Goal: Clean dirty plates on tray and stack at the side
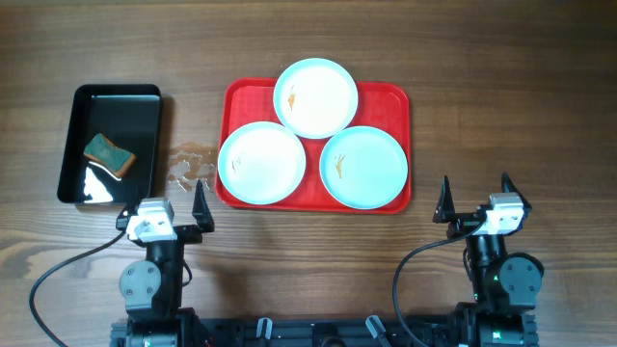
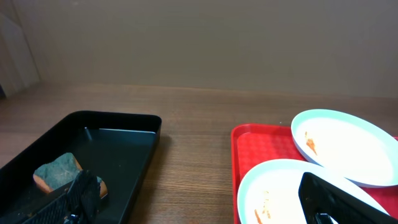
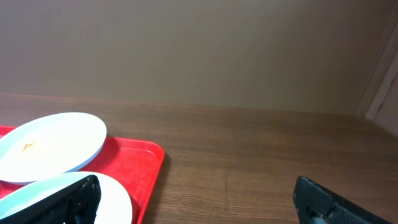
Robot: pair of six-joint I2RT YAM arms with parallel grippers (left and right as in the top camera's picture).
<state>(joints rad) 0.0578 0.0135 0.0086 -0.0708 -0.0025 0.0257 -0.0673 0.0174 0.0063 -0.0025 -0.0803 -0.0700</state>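
Observation:
Three pale-blue plates lie on the red tray [image 1: 393,96]: one at the back [image 1: 315,97] with an orange smear, one at the front left [image 1: 261,163], one at the front right [image 1: 363,167] with an orange smear. My left gripper [image 1: 166,203] is open and empty near the table's front, left of the tray. My right gripper [image 1: 475,196] is open and empty, right of the tray. The left wrist view shows the tray [image 2: 239,155], the back plate [image 2: 348,146] and the front left plate [image 2: 280,190]. The right wrist view shows the tray [image 3: 140,162] and two plates [image 3: 50,146], [image 3: 112,199].
A black tray [image 1: 109,143] at the left holds a green and orange sponge [image 1: 108,154], also in the left wrist view [image 2: 59,171]. A wet patch [image 1: 188,164] lies on the wood between the two trays.

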